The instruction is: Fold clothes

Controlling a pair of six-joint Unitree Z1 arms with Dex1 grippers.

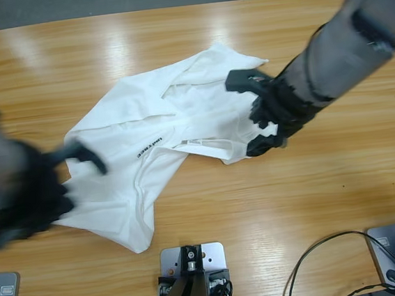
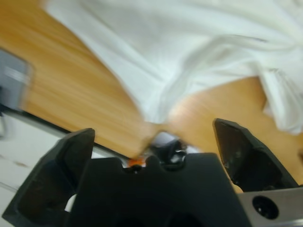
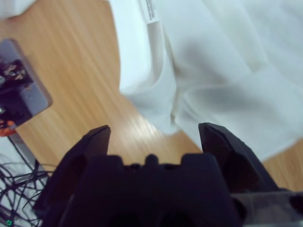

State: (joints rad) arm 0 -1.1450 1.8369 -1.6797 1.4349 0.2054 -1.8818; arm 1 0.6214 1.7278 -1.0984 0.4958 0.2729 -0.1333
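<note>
Wooden table [image 1: 194, 43]: apparently one rumpled white shirt [image 1: 156, 152], two arms.

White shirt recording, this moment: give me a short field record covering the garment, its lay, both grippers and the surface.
garment: one white shirt with small black chest lettering
lay: crumpled and spread unevenly, not folded, a label strip showing
left gripper: jaws open, empty, over the shirt's lower corner
right gripper: jaws open, empty, at the shirt's edge
surface: wooden table
fold progress: none visible
</note>
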